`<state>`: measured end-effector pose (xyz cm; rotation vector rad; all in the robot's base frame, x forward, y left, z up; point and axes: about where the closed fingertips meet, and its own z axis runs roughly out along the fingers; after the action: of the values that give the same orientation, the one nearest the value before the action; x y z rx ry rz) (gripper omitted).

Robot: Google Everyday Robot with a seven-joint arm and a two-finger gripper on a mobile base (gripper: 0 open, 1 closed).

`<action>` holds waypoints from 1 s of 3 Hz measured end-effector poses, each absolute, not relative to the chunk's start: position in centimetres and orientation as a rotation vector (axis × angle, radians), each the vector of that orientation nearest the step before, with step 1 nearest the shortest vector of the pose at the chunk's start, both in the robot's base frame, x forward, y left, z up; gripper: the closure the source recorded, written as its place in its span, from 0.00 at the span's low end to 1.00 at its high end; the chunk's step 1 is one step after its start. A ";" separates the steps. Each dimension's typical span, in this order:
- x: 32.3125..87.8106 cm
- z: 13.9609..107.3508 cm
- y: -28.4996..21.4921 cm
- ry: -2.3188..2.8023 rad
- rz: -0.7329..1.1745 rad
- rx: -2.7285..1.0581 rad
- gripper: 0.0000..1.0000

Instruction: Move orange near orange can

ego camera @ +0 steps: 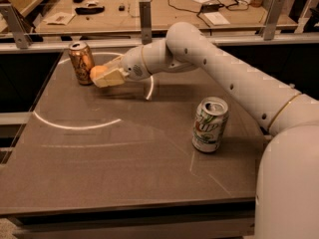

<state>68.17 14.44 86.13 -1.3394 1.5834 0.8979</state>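
Orange (98, 72) first: it sits in the robot's grasp at the far left of the table, just beside the orange can (81, 62), so the carrying part of the job looks close to done. What seems left is to set the fruit down and let go without knocking anything.

From where I stand the table (124, 183) offers plenty of bare surface across its middle and its near side, so there is room to draw back that way. The far edge is tighter: a rail (40, 46) with upright posts runs behind it, and beyond that a cluttered bench (164, 14). The left edge of the table lies close to the drop spot.

The arm (224, 73) reaches in from the right, stretched across the far half of the table. The 7UP can (210, 124) stands upright below it on the right, well apart from the action and near the arm's way back.

The orange can stands upright near the far left corner. The gripper (107, 77) is clasped on the orange, right of that can. Whether the fruit touches the tabletop, I cannot tell.
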 end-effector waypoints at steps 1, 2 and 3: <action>68.0 85.2 15.2 1.585 0.926 -1.347 1.00; 68.1 84.7 15.5 1.605 0.951 -1.350 0.83; 68.2 84.5 15.5 1.618 0.961 -1.356 0.59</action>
<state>68.16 15.47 84.45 -1.3561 1.6182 0.9606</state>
